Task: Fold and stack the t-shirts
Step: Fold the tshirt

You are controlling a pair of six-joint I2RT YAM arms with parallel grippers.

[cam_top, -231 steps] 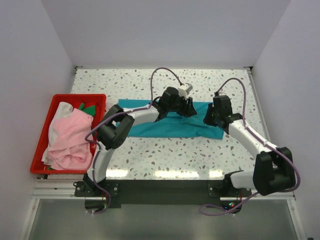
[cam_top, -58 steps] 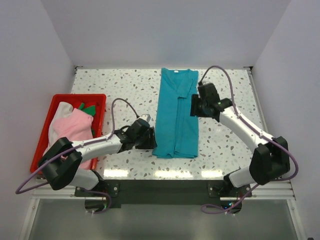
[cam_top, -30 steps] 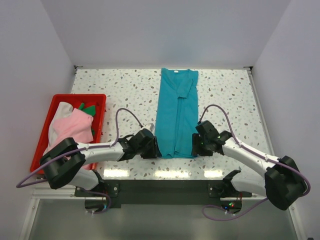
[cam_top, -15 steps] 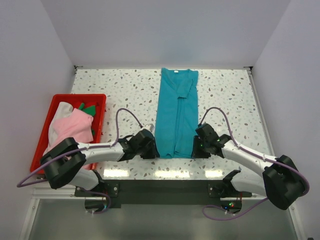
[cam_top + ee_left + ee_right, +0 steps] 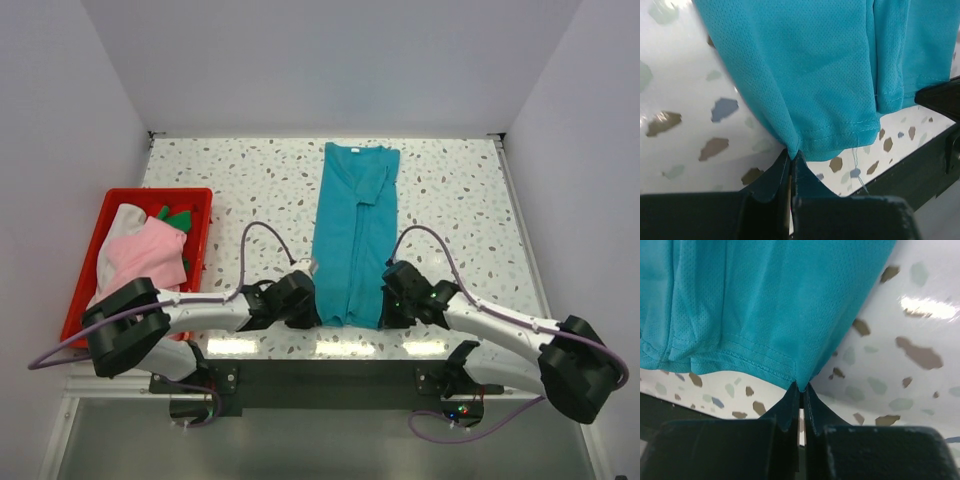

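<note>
Left pincer (image 5: pixel 791 159), right pincer (image 5: pixel 802 389) tight on teal t-shirt (image 5: pixel 355 235) (hem corners)

Bright, even light falls from overhead on my table (image 5: pixel 250 180), with white glare strips along its near edge and soft, short shadows. Both wrist views show the weave of the teal shirt (image 5: pixel 815 65) sharply; my own fingers (image 5: pixel 767 182) blur dark below.

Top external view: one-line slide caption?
Left gripper and right gripper pinch the near hem corners of a lengthwise-folded teal cloth t-shirt on a speckled table; red plastic bin at left.
</note>
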